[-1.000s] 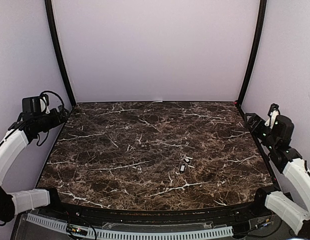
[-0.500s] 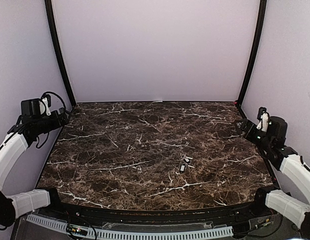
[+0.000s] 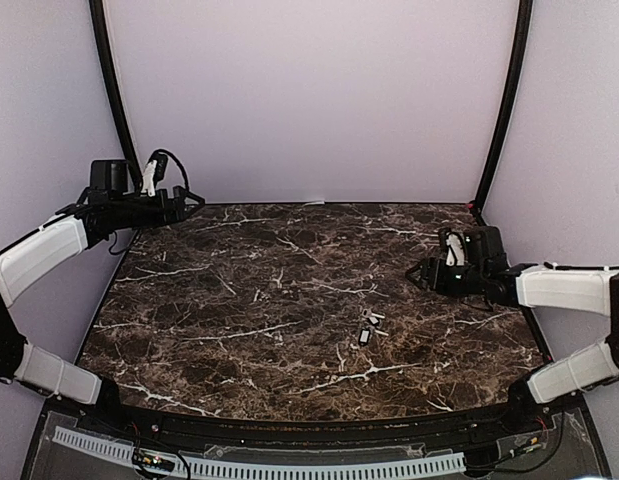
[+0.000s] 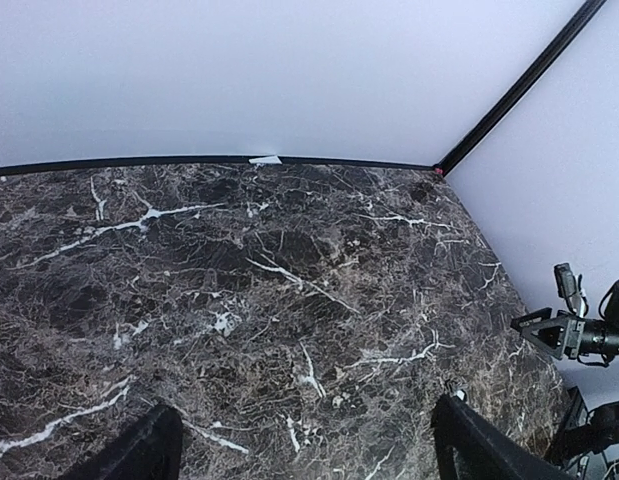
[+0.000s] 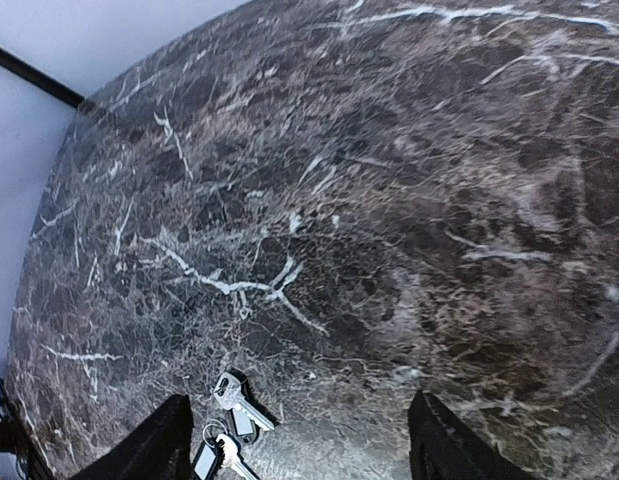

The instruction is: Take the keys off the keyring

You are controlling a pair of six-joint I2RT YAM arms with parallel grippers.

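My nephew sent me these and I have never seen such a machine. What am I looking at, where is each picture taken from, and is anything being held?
These are two robot arms, bolted at the near edge of a dark marble table. Each ends in a two-finger pincer. The wide picture comes from a fixed camera above and behind them: the left pincer hangs over the far left corner, the right pincer over the right side. The other two pictures come from cameras on the wrists, so the dark shapes at their lower edges are each pincer's own fingers. On the table lies one small bunch: silvery keys on a keyring with a black fob, seen closer in the right wrist picture. Both pincers are open and hold nothing.
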